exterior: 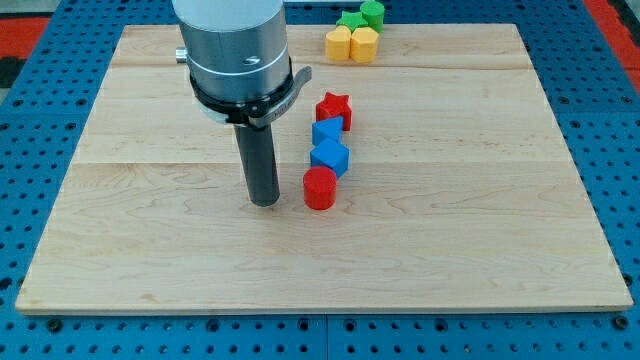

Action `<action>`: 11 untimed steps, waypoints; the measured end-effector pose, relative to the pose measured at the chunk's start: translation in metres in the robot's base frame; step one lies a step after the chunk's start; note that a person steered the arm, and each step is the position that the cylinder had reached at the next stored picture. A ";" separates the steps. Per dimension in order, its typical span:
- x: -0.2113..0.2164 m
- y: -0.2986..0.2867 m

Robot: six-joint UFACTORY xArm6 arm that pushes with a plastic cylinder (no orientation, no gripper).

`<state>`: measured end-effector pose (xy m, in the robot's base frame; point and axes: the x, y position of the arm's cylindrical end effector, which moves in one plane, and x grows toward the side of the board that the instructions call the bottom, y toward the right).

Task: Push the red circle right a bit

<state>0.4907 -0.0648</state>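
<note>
Right now my tip [265,203], a bare rod with no pincer to open or close, rests on the wooden board [480,240] just at nine o'clock of the red circle [319,188].

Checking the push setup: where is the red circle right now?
The red circle sits near the board's middle, at the bottom end of a column of blocks, touching the blue cube above it. My tip is just to its left in the view.
</note>
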 end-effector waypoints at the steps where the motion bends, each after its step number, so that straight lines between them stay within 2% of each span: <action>1: -0.001 0.001; 10: -0.002 0.055; 11: -0.010 0.039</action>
